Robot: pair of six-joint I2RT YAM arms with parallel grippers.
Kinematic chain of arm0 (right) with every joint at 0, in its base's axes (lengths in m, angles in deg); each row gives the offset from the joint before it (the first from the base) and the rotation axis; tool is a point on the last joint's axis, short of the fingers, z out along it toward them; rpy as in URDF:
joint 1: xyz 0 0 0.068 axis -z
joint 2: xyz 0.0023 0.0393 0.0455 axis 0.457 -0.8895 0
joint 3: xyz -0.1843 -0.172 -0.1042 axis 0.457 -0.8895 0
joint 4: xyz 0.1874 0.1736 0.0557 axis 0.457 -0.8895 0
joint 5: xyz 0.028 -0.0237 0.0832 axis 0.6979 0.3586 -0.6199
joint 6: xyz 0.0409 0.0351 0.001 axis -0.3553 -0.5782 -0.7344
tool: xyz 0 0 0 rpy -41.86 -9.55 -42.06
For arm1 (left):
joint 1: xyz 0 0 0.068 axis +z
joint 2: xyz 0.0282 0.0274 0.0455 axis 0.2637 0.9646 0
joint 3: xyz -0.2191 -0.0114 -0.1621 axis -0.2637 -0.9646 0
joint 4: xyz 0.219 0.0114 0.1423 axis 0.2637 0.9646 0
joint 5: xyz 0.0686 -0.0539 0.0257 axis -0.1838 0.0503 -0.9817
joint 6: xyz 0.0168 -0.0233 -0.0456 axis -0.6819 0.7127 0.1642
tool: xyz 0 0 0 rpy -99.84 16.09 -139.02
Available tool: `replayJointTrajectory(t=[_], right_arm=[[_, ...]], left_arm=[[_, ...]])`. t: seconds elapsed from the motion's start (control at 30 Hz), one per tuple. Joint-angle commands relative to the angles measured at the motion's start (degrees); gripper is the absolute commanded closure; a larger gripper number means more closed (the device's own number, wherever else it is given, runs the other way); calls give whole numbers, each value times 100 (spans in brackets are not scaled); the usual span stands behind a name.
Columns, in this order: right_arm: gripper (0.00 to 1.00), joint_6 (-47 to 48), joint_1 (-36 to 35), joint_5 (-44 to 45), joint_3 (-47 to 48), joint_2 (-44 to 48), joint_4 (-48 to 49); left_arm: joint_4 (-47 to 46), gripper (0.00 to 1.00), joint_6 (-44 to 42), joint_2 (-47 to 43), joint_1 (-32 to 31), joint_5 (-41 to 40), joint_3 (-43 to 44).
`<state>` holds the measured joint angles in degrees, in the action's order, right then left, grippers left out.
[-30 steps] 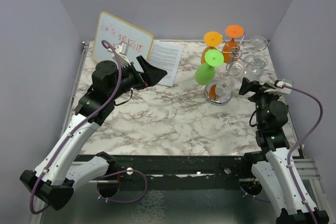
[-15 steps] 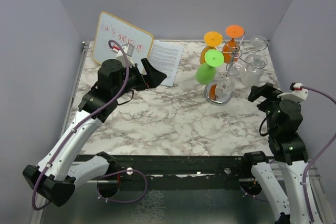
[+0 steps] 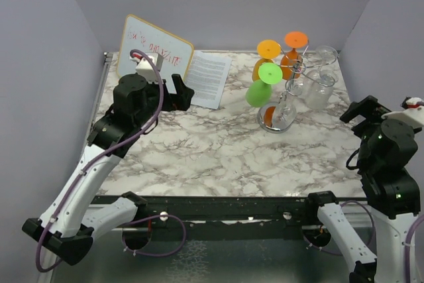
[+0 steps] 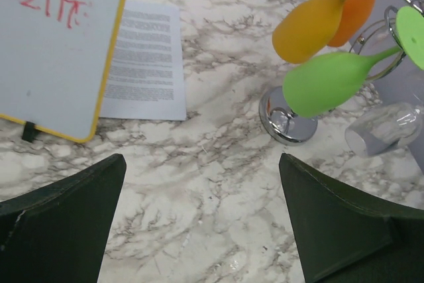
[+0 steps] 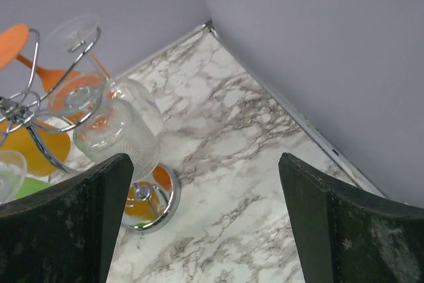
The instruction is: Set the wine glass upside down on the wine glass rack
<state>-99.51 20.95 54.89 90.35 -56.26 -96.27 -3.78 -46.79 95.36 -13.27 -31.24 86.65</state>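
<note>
The wine glass (image 5: 116, 130) hangs inverted on the wine glass rack (image 4: 291, 127) at two o'clock; both jaws released, empty. Placing looks done; next, park the arms

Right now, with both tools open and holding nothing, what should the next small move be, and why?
Probably pull the right tool toward its base to rest. The clear wine glasses hang upside down on the wine glass rack beside the coloured glasses. The left tool is also open, empty and away from the rack, so nothing seems left to place.
</note>
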Motion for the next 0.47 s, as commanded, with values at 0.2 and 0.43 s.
replayJointTrajectory(t=[0.2,0.43], right_arm=[[4,1005,18,658,498,205,277],[3,1073,17,687,450,289,283]], left_arm=[[505,1,-1198,-652,24,-1027,726],[732,1,-1088,-686,17,-1428,999]])
